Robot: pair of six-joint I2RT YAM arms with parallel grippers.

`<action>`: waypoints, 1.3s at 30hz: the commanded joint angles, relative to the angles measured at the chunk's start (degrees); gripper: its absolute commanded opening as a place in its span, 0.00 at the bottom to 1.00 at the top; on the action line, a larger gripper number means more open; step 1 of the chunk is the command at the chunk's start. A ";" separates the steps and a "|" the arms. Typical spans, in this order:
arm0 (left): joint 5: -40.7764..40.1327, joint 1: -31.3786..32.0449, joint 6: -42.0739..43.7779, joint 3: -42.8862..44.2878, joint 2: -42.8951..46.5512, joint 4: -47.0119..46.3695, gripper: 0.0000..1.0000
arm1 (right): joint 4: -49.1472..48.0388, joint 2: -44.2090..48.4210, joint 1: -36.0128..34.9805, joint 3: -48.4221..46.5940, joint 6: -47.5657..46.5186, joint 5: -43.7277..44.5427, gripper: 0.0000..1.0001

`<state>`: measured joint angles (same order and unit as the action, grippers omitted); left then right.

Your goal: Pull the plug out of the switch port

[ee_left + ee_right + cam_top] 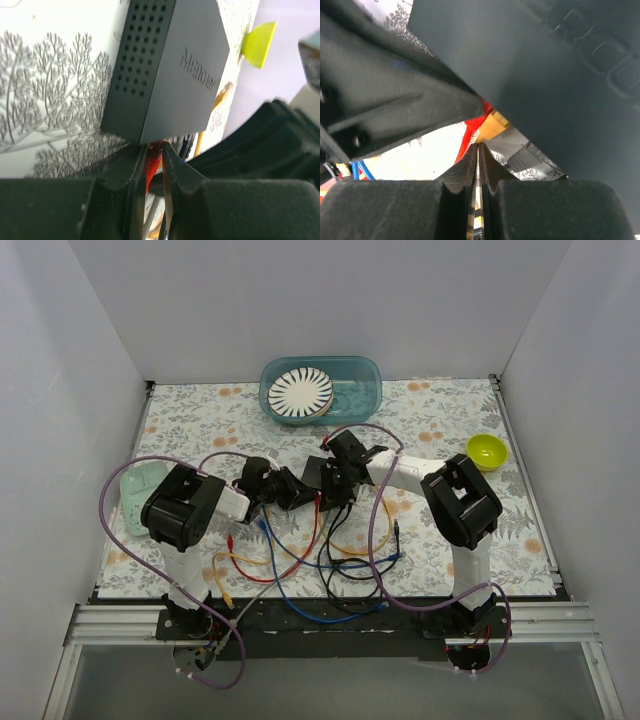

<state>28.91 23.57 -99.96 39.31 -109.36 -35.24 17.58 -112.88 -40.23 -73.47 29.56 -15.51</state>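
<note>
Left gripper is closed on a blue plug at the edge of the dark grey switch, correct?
No. The left gripper is closed on a red plug, not a blue one, at the edge of the dark grey switch. The left wrist view shows it.

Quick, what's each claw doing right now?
Left gripper: closed on the red plug at the switch.
Right gripper: closed, gripping nothing visible.

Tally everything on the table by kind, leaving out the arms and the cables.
Switch: 1
Teal tub: 1
Striped plate: 1
Yellow-green bowl: 1
Pale green dish: 1
Total: 5
</note>
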 commanded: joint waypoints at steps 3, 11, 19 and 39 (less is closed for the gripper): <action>-0.87 0.42 3.72 -5.12 2.13 8.79 0.00 | 1.57 -3.31 3.31 -6.07 -0.73 4.69 0.10; -3.92 -0.45 4.78 -9.25 12.22 15.79 0.00 | 0.08 -0.60 4.10 -2.38 -0.47 4.43 0.10; -19.33 -9.41 2.93 -9.88 33.33 34.89 0.28 | -3.34 7.58 3.67 4.30 -1.35 4.61 0.10; 3.35 -3.19 0.65 -2.84 20.86 15.03 0.40 | 1.04 -7.08 15.88 -15.73 5.95 7.59 0.11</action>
<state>28.40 17.61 -98.98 35.05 -87.88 -15.88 16.03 -116.53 -25.52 -84.09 34.13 -10.07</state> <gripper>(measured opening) 0.403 0.108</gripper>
